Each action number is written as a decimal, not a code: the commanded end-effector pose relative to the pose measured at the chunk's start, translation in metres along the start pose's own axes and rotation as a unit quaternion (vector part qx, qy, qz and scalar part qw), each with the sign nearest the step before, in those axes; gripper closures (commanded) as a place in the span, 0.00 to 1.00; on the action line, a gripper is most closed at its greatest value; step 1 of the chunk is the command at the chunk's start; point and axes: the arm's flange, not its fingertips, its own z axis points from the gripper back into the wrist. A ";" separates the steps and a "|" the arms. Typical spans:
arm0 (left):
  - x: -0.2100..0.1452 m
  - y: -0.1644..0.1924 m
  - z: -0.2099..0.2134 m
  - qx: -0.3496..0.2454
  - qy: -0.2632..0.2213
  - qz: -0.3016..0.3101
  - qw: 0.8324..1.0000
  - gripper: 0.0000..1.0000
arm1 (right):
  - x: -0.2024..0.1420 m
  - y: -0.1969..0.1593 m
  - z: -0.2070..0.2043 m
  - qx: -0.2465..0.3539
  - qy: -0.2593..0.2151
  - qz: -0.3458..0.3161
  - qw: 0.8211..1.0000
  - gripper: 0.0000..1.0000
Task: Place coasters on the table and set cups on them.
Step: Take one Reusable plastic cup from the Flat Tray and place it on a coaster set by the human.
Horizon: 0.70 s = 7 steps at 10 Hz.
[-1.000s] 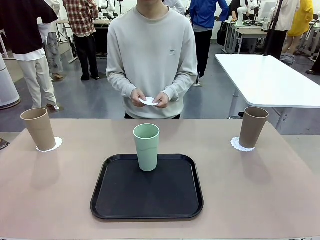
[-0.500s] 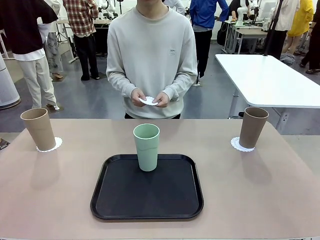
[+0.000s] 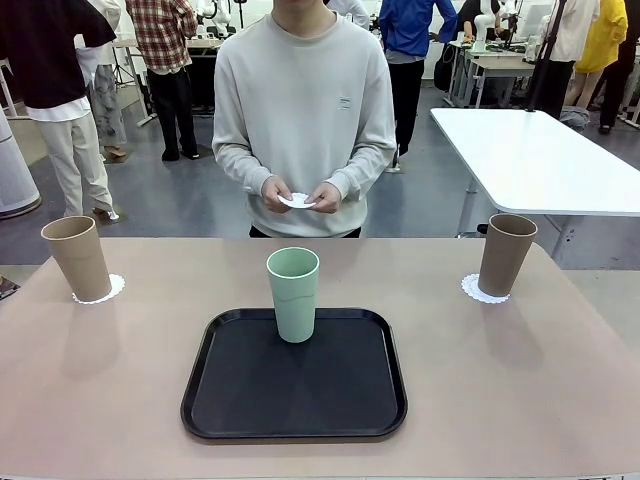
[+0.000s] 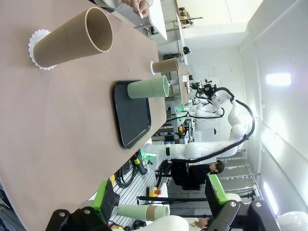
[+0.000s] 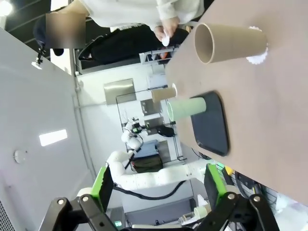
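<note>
Left claw [image 4: 161, 202] and right claw [image 5: 159, 190] hang released and empty, the mint green cup [image 3: 293, 293] waits on the black tray [image 3: 294, 412], farther back the left tan cup [image 3: 77, 257] and right tan cup [image 3: 506, 254] sit on coasters [image 3: 108, 291] on the table [image 3: 500, 380], and the person's hands [image 3: 326, 197] hold the third coaster [image 3: 297, 203]

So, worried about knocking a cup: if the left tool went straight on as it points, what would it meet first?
Probably nothing soon: the left tool points across above the tray, passing the green cup on the robot's side; depth unclear.
</note>
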 end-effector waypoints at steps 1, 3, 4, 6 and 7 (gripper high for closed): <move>-0.001 -0.003 0.000 -0.005 -0.001 0.000 1.000 0.00 | 0.003 -0.004 0.005 -0.020 0.013 0.016 1.000 0.00; -0.001 -0.003 0.000 -0.005 -0.001 0.000 1.000 0.00 | 0.000 0.000 0.000 0.000 0.000 0.000 1.000 0.00; -0.001 -0.003 0.000 -0.005 -0.001 0.000 1.000 0.00 | 0.000 0.000 0.000 0.000 0.000 0.000 1.000 0.00; -0.001 -0.003 0.000 -0.005 -0.001 0.000 1.000 0.00 | 0.000 0.000 0.000 0.000 0.000 0.000 1.000 0.00; -0.001 -0.003 0.000 -0.005 -0.001 0.000 1.000 0.00 | 0.000 0.000 0.000 0.000 0.000 0.000 1.000 0.00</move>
